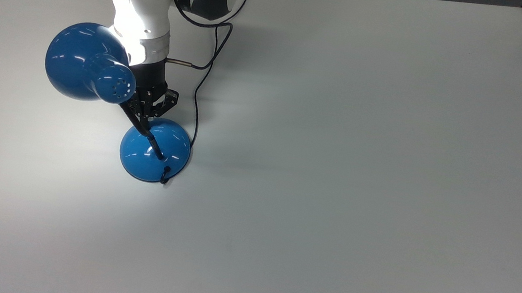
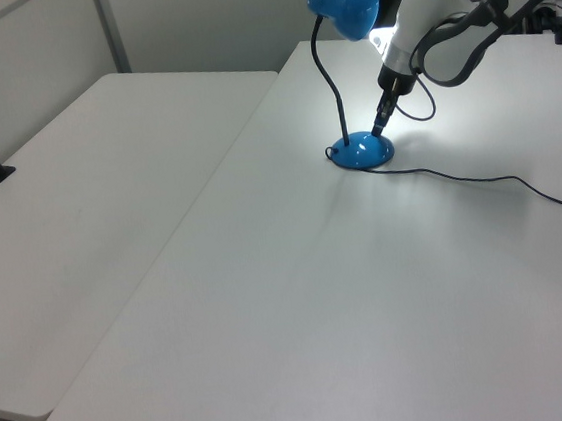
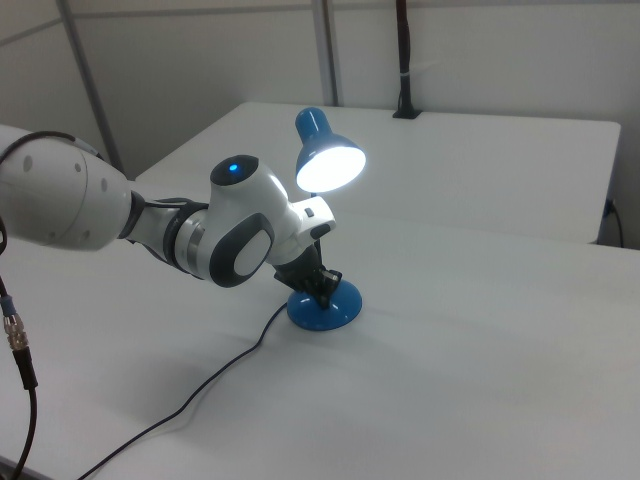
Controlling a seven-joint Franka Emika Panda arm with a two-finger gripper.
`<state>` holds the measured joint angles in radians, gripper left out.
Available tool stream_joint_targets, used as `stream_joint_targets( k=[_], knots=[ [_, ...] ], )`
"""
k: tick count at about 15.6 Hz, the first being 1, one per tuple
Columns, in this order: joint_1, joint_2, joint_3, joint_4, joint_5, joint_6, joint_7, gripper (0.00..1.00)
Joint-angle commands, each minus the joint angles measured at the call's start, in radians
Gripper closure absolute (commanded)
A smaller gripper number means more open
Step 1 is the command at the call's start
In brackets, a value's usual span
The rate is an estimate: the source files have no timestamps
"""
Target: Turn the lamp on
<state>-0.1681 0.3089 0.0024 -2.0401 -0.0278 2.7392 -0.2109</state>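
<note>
**Lamp lit, gripper tip down on the base**

The glossy blue desk lamp (image 1: 155, 150) now glowed, its dome shade bright in the right view and a pool of light on the white table (image 1: 360, 177), as the black two-finger gripper (image 1: 146, 115) pressed on the base's far edge, fingers drawn narrow and holding nothing. The base lay just below and nearer than the tip in the top view. Any withdrawal would probably run up and back toward the arm's own side, away from the thin neck.

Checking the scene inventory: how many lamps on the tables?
1. The lamp stands on the table in the top view's left half, lit, shade glowing in the right view, gripper at its base. The adjoining table in the left view holds none.
</note>
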Motion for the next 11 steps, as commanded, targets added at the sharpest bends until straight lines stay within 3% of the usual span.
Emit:
stream_joint_targets(
  k=[1,4,7,11],
  knots=[
    [0.009,0.038,0.001,0.005,0.012,0.036,0.011,1.0],
    [0.009,0.019,0.001,0.001,0.012,0.016,0.01,1.0],
    [0.004,-0.03,0.001,0.006,0.005,-0.152,-0.01,1.0],
    [0.004,-0.057,0.001,0.012,0.005,-0.22,-0.019,1.0]
  ],
)
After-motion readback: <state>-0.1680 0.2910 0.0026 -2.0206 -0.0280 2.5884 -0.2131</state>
